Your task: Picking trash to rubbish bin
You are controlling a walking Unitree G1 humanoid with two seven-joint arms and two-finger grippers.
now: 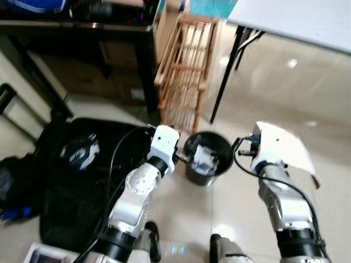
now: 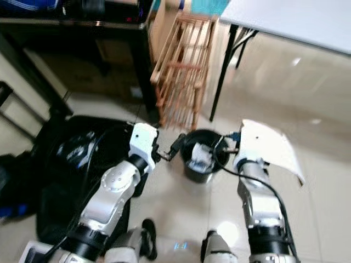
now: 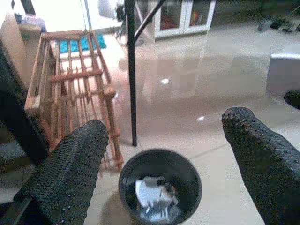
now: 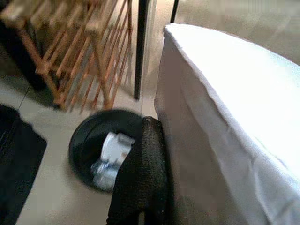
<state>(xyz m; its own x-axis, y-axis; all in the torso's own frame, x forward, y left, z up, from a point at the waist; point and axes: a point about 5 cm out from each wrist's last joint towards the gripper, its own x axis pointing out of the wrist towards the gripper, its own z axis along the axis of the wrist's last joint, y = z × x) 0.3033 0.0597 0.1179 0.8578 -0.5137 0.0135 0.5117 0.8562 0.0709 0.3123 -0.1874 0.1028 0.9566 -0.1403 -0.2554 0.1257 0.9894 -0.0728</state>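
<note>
A: What are the largest elements of the scene?
B: Pale tiled floor (image 1: 263,109). At 1 o'clock, the corner of a white worktop (image 1: 296,22) on black legs. At 11 o'clock, a dark shelf unit (image 1: 82,33). At 9 o'clock, a black bag (image 1: 71,181) lying on the floor. At 12 o'clock, a wooden slatted rack (image 1: 186,71) leaning upright.

A: Where is the rubbish bin?
B: The black round rubbish bin (image 1: 208,159) stands on the floor at centre, just at 6 o'clock of the wooden rack and between the two arms. Crumpled white trash (image 1: 203,158) lies inside it.

A: What is the right hand doing?
B: The right hand (image 4: 154,140) is clamped on a white sheet (image 1: 285,145), a flat piece of paper or card, at 3 o'clock of the bin and raised above the floor. In the right wrist view one black finger (image 4: 140,178) presses against the sheet's face, with the bin beyond it.

A: And the left hand?
B: The left hand (image 3: 164,154) is at 9 o'clock of the bin, near its rim. Its two textured black fingers (image 3: 70,173) stand wide apart with nothing between them; the left wrist view looks past them down into the bin.
</note>
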